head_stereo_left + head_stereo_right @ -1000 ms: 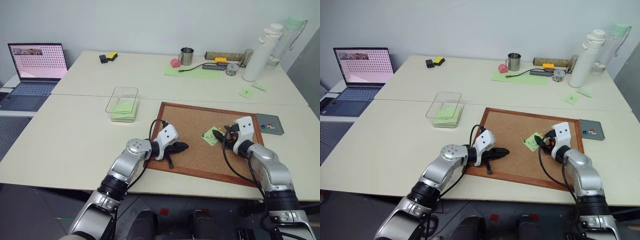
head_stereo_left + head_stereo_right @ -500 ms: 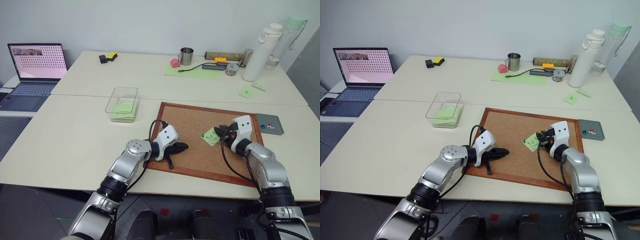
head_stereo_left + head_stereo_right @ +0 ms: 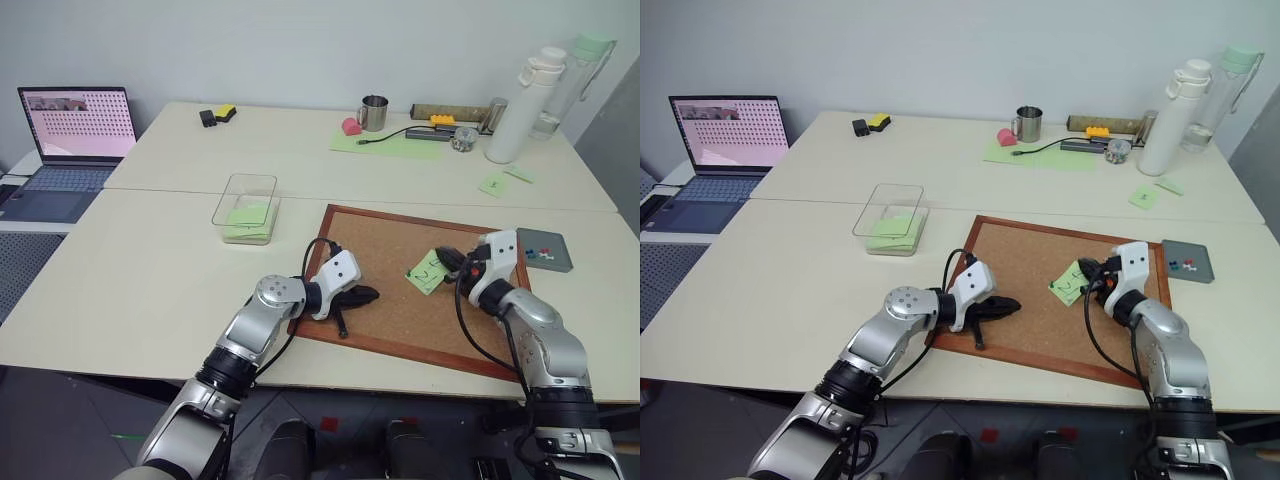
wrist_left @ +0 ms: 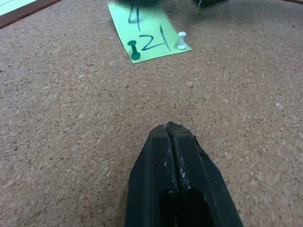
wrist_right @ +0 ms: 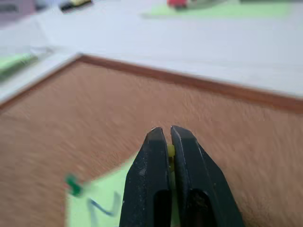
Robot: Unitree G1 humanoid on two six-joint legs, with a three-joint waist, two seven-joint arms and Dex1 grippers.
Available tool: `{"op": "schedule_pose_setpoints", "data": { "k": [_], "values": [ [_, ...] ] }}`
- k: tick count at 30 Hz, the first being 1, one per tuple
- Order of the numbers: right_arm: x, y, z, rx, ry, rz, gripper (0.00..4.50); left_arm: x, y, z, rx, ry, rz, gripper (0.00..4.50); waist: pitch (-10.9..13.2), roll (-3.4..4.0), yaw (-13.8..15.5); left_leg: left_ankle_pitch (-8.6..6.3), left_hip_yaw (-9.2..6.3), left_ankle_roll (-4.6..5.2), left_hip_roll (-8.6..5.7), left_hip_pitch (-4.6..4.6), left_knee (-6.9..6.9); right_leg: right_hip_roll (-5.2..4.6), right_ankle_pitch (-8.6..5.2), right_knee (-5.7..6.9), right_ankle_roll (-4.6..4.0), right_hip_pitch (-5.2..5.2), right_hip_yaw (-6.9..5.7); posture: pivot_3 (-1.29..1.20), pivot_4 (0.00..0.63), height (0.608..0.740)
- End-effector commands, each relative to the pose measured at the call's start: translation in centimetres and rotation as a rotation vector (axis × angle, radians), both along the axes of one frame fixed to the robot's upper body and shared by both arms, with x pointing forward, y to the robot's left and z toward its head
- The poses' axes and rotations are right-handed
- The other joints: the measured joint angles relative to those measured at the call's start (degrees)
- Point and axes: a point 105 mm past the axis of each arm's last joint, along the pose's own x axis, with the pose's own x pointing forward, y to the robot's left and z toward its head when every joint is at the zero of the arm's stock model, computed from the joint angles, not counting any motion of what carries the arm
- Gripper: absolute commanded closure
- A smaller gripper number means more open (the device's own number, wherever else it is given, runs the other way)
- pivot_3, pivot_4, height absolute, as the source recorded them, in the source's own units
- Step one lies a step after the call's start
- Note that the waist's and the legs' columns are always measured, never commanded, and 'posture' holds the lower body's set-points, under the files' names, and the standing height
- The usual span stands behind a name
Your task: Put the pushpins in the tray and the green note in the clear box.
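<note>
**Right tool nipped on a yellow pin at the note's corner**

Pale worktop (image 3: 150,260) against a white wall; a cork board (image 3: 395,285) in a wooden frame lies near the front edge. The green note (image 3: 428,270) sits on the cork toward the board's 3 o'clock side, one edge lifted. In the left wrist view a green pushpin (image 4: 134,49) and a white pushpin (image 4: 182,40) stand in the note's near corners.

Right tool (image 5: 165,135) is at the note's 3 o'clock edge, fingers narrowed on a yellow pushpin (image 5: 170,151) with the note directly below.

Left tool (image 3: 368,294) rests on the cork at the note's 9 o'clock, well apart, fingers pressed together, nothing in them.

The tray (image 3: 545,249) lies off the board at its 2 o'clock, small pins inside. The clear box (image 3: 246,208) sits at the board's 10 o'clock, green paper inside.
</note>
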Motion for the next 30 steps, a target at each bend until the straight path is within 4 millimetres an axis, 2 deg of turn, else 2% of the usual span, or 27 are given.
{"op": "schedule_pose_setpoints", "data": {
  "k": [1, 7, 13, 16, 19, 22, 26, 30],
  "values": [
    [-0.8, -0.3, 2.3, 0.012, -0.063, 0.007, 4.44, -0.3, 0.9, -2.7, 0.095, 0.060, 0.028, 4.50, 0.0, -0.02, 0.0, 0.00, 0.00, 0.00, 0.00, 0.02, 0.01, 0.00, 0.00, -0.01, 0.00, 0.03, 0.01, 0.00, 0.150, 0.740],
    [-1.4, -1.4, 3.4, -0.016, -0.076, -0.015, 4.44, -0.4, 1.6, -3.6, 0.152, 0.077, 0.042, 4.50, -0.1, 0.07, 0.0, 0.00, 0.03, 0.00, 0.01, 0.07, -0.01, 0.00, 0.00, -0.01, 0.00, 0.05, 0.04, 0.00, 0.150, 0.740],
    [-1.1, -3.5, 4.8, -0.045, -0.105, -0.082, 4.44, -0.6, 3.1, -4.9, 0.245, 0.090, 0.060, 4.50, -0.7, 0.11, -0.1, 0.00, 0.04, 0.00, 0.02, 0.09, -0.05, 0.01, -0.01, -0.07, -0.01, 0.07, 0.04, 0.00, 0.150, 0.740],
    [-0.3, -5.8, 5.3, -0.070, -0.123, -0.197, 4.44, -0.7, 3.2, -4.8, 0.237, 0.093, 0.060, 4.50, -0.8, 0.17, -0.5, -0.01, 0.09, 0.00, 0.04, 0.21, -0.10, 0.02, -0.02, -0.07, -0.02, 0.12, 0.09, 0.00, 0.150, 0.740],
    [1.0, -10.7, 5.2, -0.128, -0.096, -0.407, 4.44, -0.6, 2.1, -3.2, 0.138, 0.063, 0.058, 4.50, -0.9, 0.16, -0.9, -0.01, 0.13, 0.01, 0.05, 0.36, -0.10, 0.01, -0.04, -0.09, -0.04, 0.28, 0.11, 0.00, 0.150, 0.740],
    [1.8, -13.4, 4.6, -0.113, -0.048, -0.484, 4.44, -0.6, 1.2, -2.0, 0.052, 0.064, 0.061, 4.50, -0.9, 0.16, -1.1, -0.01, 0.17, 0.01, 0.03, 0.42, -0.11, -0.01, -0.05, -0.17, -0.05, 0.37, 0.14, 0.00, 0.150, 0.740],
    [2.8, -15.1, 3.3, -0.117, 0.010, -0.506, 4.44, -0.8, 1.3, -1.6, 0.041, 0.067, 0.068, 4.50, -0.9, 0.17, -1.2, -0.02, 0.16, 0.02, 0.04, 0.42, -0.20, 0.01, -0.05, -0.17, -0.04, 0.36, 0.12, 0.00, 0.150, 0.740],
    [3.5, -15.8, 2.7, -0.073, 0.040, -0.513, 4.44, -0.7, 1.8, -1.4, 0.043, 0.064, 0.089, 4.50, -0.8, 0.17, -1.3, -0.02, 0.19, 0.02, 0.03, 0.42, -0.23, 0.01, -0.05, -0.18, -0.04, 0.35, 0.15, 0.00, 0.150, 0.740]
  ]
}}
